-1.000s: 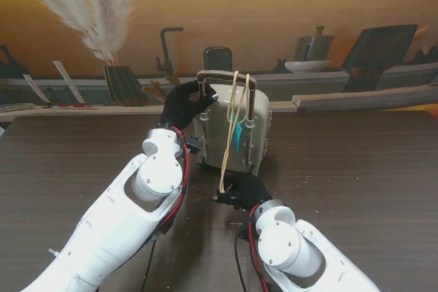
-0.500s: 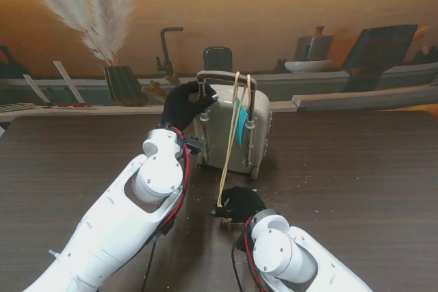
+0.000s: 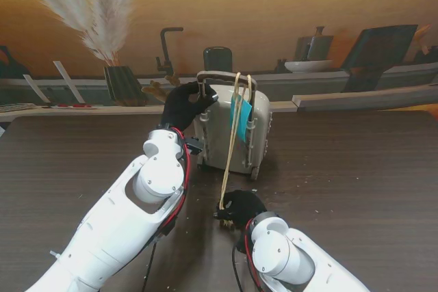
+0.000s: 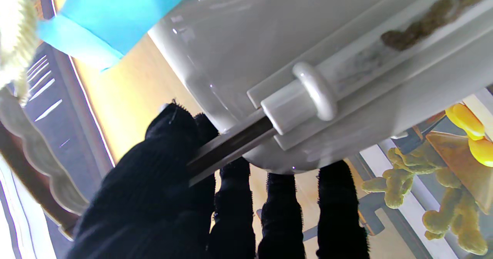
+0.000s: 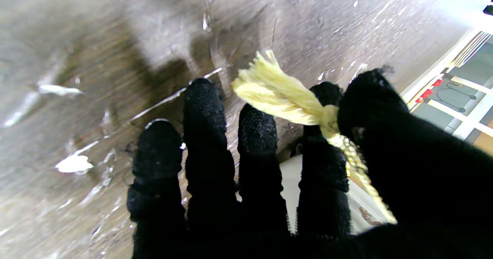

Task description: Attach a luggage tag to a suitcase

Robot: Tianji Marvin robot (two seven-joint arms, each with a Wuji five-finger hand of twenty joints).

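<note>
While my left hand (image 3: 183, 104) clamps the pull-handle (image 3: 217, 74) to steady the suitcase (image 3: 229, 128), my right hand (image 3: 238, 207), just on my side of the case, pinches the knotted end of the yellow cord (image 5: 304, 105) between thumb and forefinger, the other fingers loosely extended. With the cord looped over the handle and the blue tag (image 3: 240, 111) hanging against the case's face, I judge a slow, straight pull towards me should cinch it; jerking could tip the case.

right hand (image 5: 292, 197) pinches frayed yellow cord (image 5: 285, 101) between thumb, forefinger, over table (image 5: 115, 39).
</note>
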